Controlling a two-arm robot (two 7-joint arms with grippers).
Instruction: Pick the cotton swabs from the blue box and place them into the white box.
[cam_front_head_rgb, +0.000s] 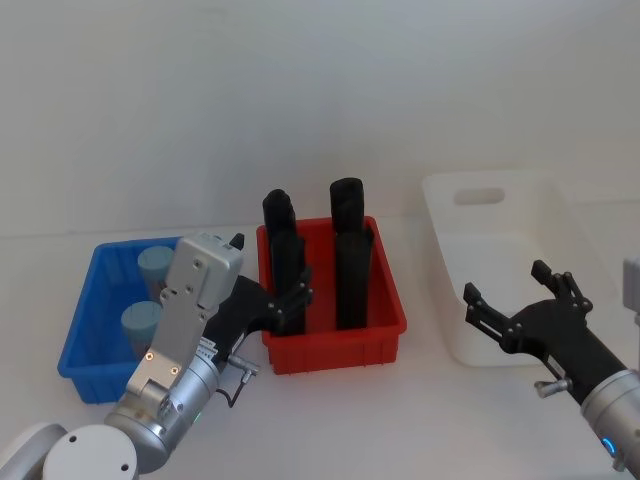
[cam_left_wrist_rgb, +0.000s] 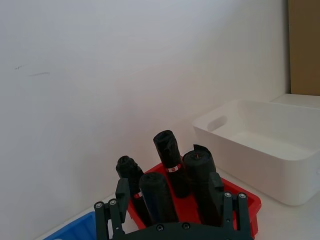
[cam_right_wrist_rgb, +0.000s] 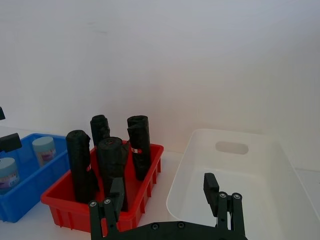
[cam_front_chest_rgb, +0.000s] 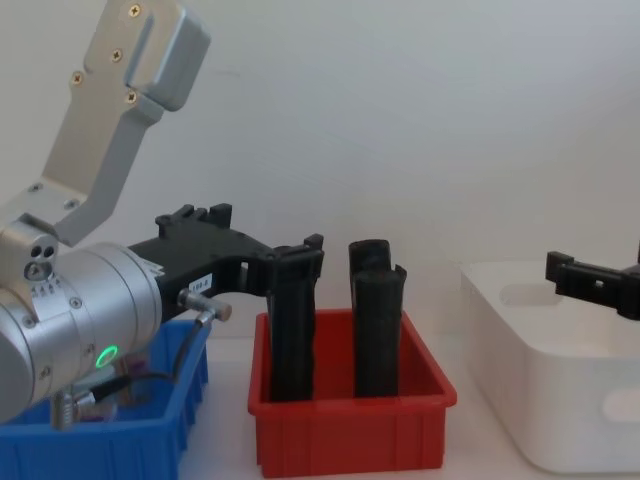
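Two cotton swabs (cam_front_head_rgb: 158, 265) sat in the blue box (cam_front_head_rgb: 85, 300), left of the red bin (cam_front_head_rgb: 385, 300).
Your left arm (cam_front_head_rgb: 190, 300) half hid one; left gripper (cam_left_wrist_rgb: 169, 195) and right gripper (cam_front_head_rgb: 506, 285) flanked the bin, spread wide.

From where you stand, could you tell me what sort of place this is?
Probably a robot test bench: a white table against a plain white wall, a blue box, red bin and white box lined up, with the left gripper and right gripper open near them.

Head view looks down, chest view level and close, wrist views forward; all share the red bin (cam_front_head_rgb: 340, 345).
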